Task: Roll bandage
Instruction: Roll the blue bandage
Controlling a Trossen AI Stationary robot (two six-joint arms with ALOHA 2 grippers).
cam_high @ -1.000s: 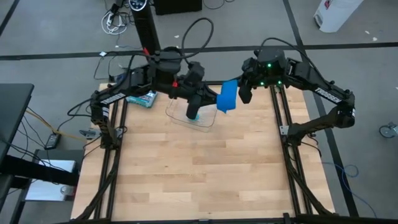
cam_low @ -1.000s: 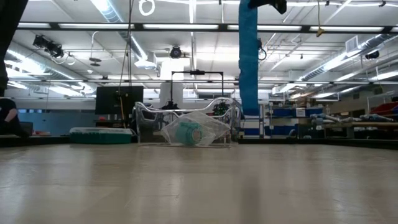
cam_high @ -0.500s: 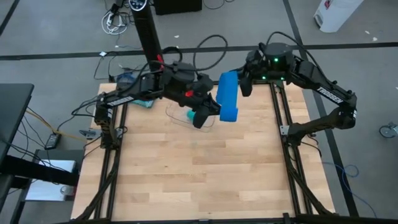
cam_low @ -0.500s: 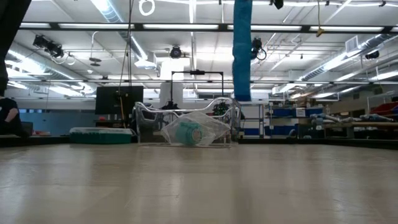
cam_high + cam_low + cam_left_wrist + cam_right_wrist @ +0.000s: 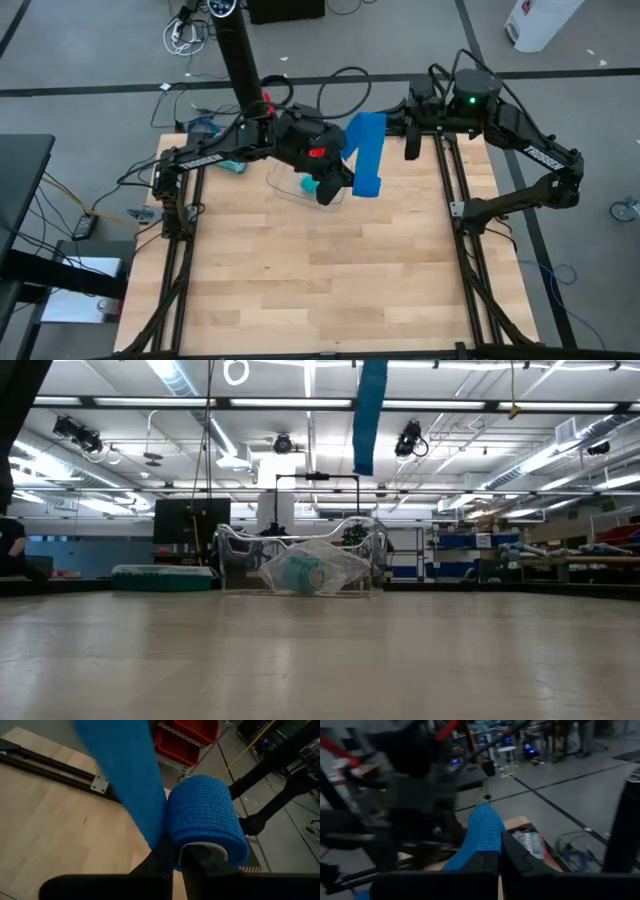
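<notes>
The bandage is a bright blue strip [image 5: 368, 150] with a small roll [image 5: 205, 815] at one end. It hangs high over the table's far middle between both grippers. My left gripper [image 5: 345, 185] is shut on the roll. My right gripper [image 5: 388, 120] is shut on the strip's other end, nearer the far edge. In the low view only a piece of the strip [image 5: 368, 415] shows, hanging in from the top of the picture, clear of the table; both grippers are out of that view. My left gripper [image 5: 177, 852] has the roll by its near end [image 5: 176, 840]. One finger [image 5: 200, 857] seems to sit in the pale hollow core and the other outside, between roll and strip. The roll is lifted clear, and the strip [image 5: 125, 775] runs away from it. My right gripper [image 5: 499, 855] pinches the strip's free end [image 5: 487, 845] between its two fingers, coming about level from the table's right side. The strip [image 5: 480, 830] leads away from the fingers toward the left gripper, clear of the table.
A clear plastic container [image 5: 300, 190] with a teal-green roll [image 5: 303, 573] stands on the table's far middle, under the left gripper. A green-and-white box [image 5: 232, 162] lies at the far left, also in the low view [image 5: 160, 575]. The wooden table [image 5: 320, 280] stretches toward the near edge.
My right gripper has risen, drawn back toward the table's right edge and tipped up to about level. My left gripper has sunk. The strip, which hung long and straight down, now runs drawn out between the grippers, its lowest part much higher above the table.
</notes>
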